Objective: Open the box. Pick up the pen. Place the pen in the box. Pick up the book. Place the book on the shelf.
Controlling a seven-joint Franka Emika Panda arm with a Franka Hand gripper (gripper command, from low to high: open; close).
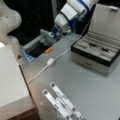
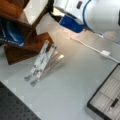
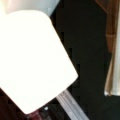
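The box [image 1: 96,53] stands open at a front view's right on the grey worktop [image 1: 75,85], lid raised, with the pen [image 2: 114,102] lying in a pale compartment. The pincer [image 1: 46,35] hangs over a grey tray [image 1: 32,48] at the worktop's far edge; whether it is open or closed cannot be told. A white cable [image 1: 48,63] and a metal stand [image 1: 62,103] lie between. The shelf [image 2: 23,32] stands beside that stand. A blue book shows on the shelf.

open box [image 1: 96,53], pen [image 1: 93,44] inside
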